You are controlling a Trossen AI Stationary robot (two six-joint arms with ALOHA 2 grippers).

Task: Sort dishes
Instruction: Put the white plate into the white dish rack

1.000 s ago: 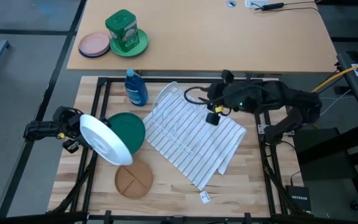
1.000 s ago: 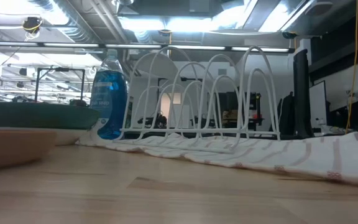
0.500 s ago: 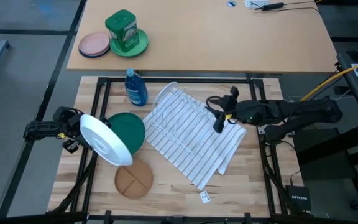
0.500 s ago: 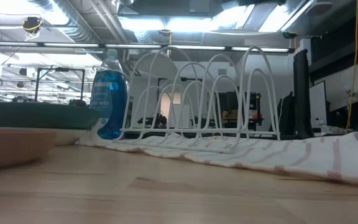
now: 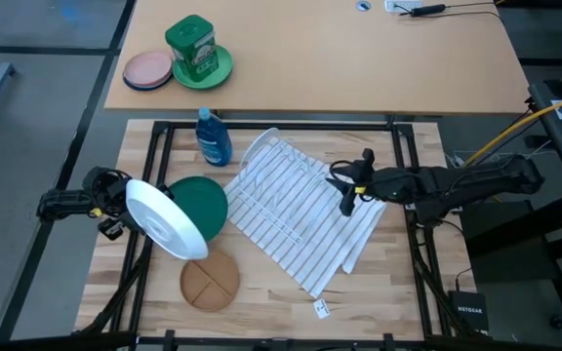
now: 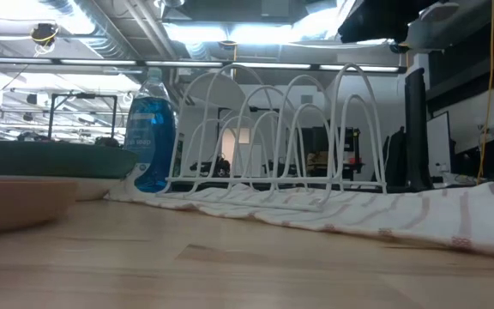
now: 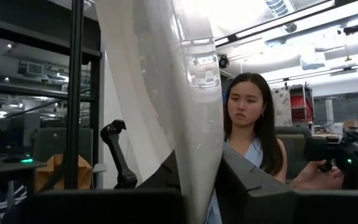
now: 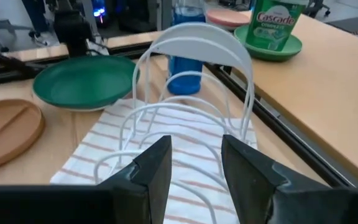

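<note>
My left gripper [image 5: 123, 211] at the table's left is shut on a white plate [image 5: 169, 220], held above the table. The dark green plate [image 5: 206, 200] lies on the table beside it, and the tan-brown divided plate [image 5: 210, 283] lies nearer the front edge. A second white plate [image 8: 194, 46] stands in the far slot of the white wire rack [image 5: 281, 180]. The rack stands on a striped towel [image 5: 320, 234]. My right gripper [image 5: 346, 203] is open and empty, over the towel just right of the rack; its fingers [image 8: 154, 168] point at the rack. My left gripper pinches the white plate's rim [image 7: 197, 168] between its two fingers [image 7: 253, 186]. The fingers come level from the table's left. The plate is lifted clear and stands tilted on edge, reaching toward the table's right over the green plate's edge.
A blue soap bottle [image 5: 213, 136] stands at the rack's far left corner. On the far table are a small pink plate [image 5: 148, 70] and a pale green plate with a green canister [image 5: 195, 49]. A person [image 7: 247, 124] sits beyond the table. Bare wood lies at the front right.
My right gripper has drawn back from the rack toward the table's right edge and a little toward the near edge, and its arm has stretched out to the right. My left gripper and its white plate have kept still.
</note>
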